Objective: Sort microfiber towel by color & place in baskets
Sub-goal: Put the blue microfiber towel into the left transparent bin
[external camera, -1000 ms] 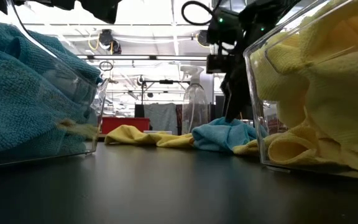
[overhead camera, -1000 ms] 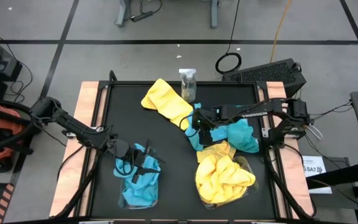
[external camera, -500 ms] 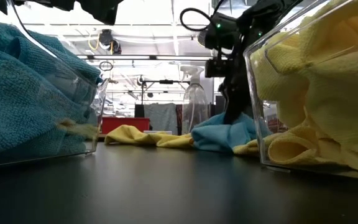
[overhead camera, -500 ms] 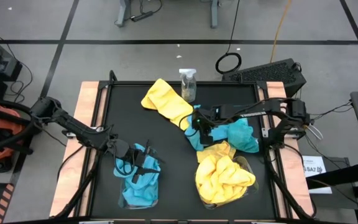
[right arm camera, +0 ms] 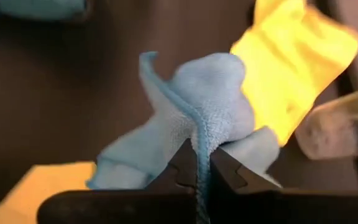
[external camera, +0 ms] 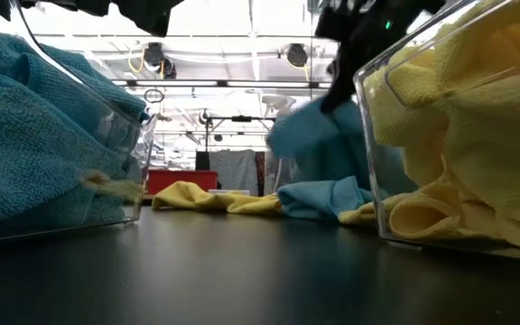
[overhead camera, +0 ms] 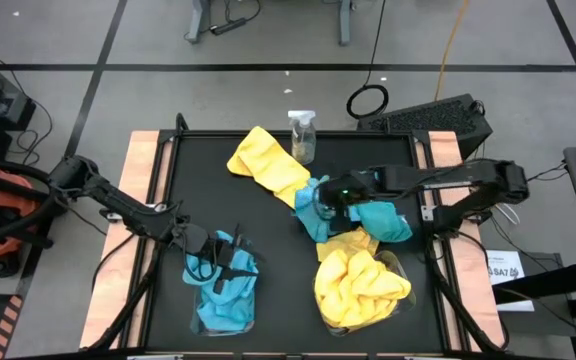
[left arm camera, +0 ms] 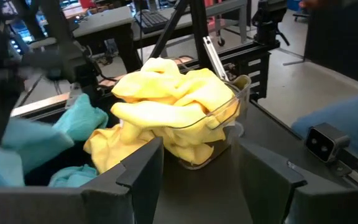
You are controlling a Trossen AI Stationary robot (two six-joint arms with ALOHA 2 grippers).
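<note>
While the left gripper [overhead camera: 230, 262] hangs half-open over the near-left basket [overhead camera: 224, 292] of blue cloths, the right gripper [overhead camera: 320, 199] is clamped on a blue towel [right arm camera: 197, 118] lifted mid-table.

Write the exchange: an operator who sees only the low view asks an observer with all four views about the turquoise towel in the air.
Operator: A turquoise towel hangs above the table. What has it?
Observer: The right arm's jaws, shut on a fold at its top; the right wrist view shows this.
Operator: Where is the left arm?
Observer: Its jaws are open and empty above the basket of turquoise towels, at the table's front left.
Operator: What is loose on the table?
Observer: From above, a yellow towel beside the spray bottle, and another turquoise towel near the basket of yellow towels.
</note>
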